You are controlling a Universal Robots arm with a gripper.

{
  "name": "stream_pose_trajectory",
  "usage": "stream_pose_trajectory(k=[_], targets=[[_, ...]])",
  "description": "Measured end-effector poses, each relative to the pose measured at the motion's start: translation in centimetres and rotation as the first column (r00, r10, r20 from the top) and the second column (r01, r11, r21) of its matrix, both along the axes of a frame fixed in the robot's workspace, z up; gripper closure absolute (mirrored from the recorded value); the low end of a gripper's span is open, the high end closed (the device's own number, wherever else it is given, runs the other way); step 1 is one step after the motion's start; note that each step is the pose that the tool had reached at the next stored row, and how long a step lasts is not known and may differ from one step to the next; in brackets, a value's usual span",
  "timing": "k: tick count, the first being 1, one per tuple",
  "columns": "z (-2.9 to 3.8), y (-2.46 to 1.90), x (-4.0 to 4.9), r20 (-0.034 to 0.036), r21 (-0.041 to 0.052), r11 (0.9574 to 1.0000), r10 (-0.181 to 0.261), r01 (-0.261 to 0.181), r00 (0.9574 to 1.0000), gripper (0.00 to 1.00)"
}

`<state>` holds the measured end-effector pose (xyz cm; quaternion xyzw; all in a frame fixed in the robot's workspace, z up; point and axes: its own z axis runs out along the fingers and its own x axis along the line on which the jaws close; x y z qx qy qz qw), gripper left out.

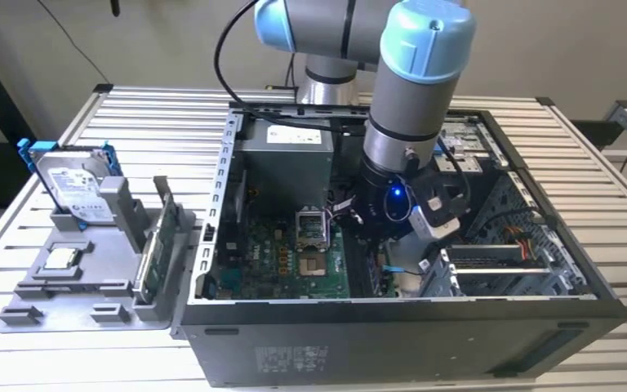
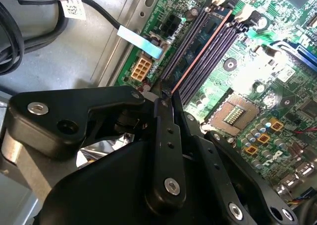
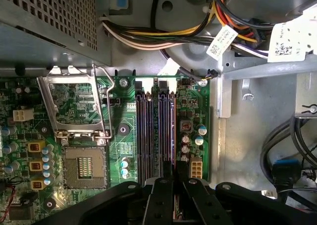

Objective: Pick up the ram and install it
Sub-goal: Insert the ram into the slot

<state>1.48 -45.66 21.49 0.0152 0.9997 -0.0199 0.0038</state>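
Note:
The ram is a thin dark stick seen edge-on, standing in one of the long memory slots on the green motherboard. In the first wrist view the ram lies in the slot nearest the board's edge. My gripper sits over the middle of the stick, its black fingers drawn close on either side of it. The second wrist view has the gripper meeting the stick near its middle. From the exterior view, the gripper is low inside the open computer case.
A CPU socket and its raised metal bracket lie beside the slots. Cable bundles and the power supply crowd the case. On the exterior view's left, a grey holder carries a hard drive and a green card.

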Motion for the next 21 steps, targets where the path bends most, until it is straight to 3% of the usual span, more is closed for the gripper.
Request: stream_pose_trajectory(k=[12,21], targets=[[-0.05,0.17,0.02,0.0009,-0.0003,1.0,0.0,0.0,1.0,0.86],[-0.48,0.18,0.02,0.0007,0.0024,1.0,0.0,0.0,1.0,0.86]])
